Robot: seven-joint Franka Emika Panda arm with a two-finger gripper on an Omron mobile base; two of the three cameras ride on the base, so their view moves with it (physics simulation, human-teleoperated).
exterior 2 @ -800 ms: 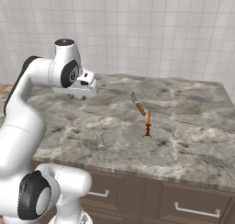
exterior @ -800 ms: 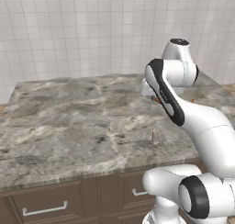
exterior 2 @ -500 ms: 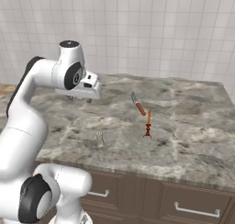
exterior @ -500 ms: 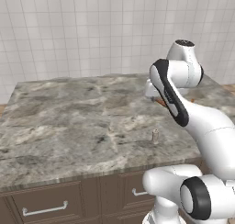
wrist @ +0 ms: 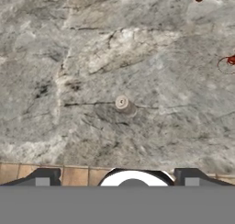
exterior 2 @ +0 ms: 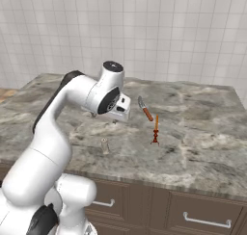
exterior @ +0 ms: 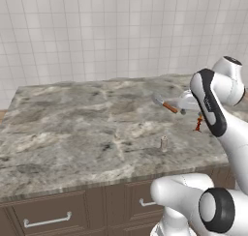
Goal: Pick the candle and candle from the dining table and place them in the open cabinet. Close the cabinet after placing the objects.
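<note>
White Franka arm has swung fwd over the broad grey-brown marble dining table (exterior: 72, 128) since a moment ago; gripper (wrist: 117, 175) now hangs above the short stubby pale beige candle (wrist: 122, 102), fingers spread wide, nothing held. Reads as lining up first pick. Stub stands upright near front edge. Thin orange taper candle w/ dark red base (exterior 2: 155, 131) at its 2 o'clock, upright; orange-handled knife (exterior 2: 144, 110) beyond.

A kitchen: a wall (exterior: 97, 32) of pale square tiles rises behind a marble-patterned table (exterior: 72, 128), dark wooden drawers (exterior 2: 202, 217) with silver handles sit under its front edge, and a knife (exterior 2: 145, 110) lies on top.
</note>
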